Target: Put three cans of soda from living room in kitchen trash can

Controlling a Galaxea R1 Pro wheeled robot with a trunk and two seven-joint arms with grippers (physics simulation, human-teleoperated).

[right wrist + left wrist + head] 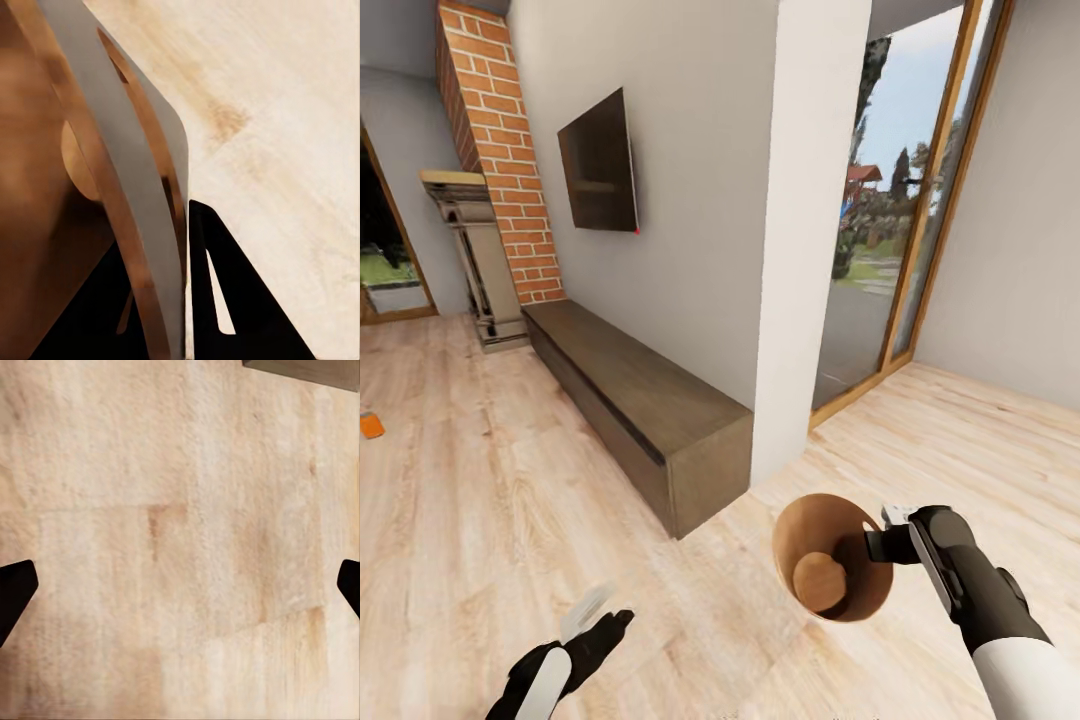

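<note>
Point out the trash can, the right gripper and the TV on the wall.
trash can (800,530): head view, on its tan inner wall.
right gripper (875,545): head view, where its fingers clamp the bin's rim.
TV (598,162): head view, middle of its dark screen.

Pale wood-plank floor, long dark low cabinet along the wall, small orange object at far left

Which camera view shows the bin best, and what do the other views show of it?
The head view is best: the whole bin shows, tan inside, its rim held by the right pincer. The right wrist view gives a close piece of its grey rim and slot. The left wrist view looks at floor.
</note>
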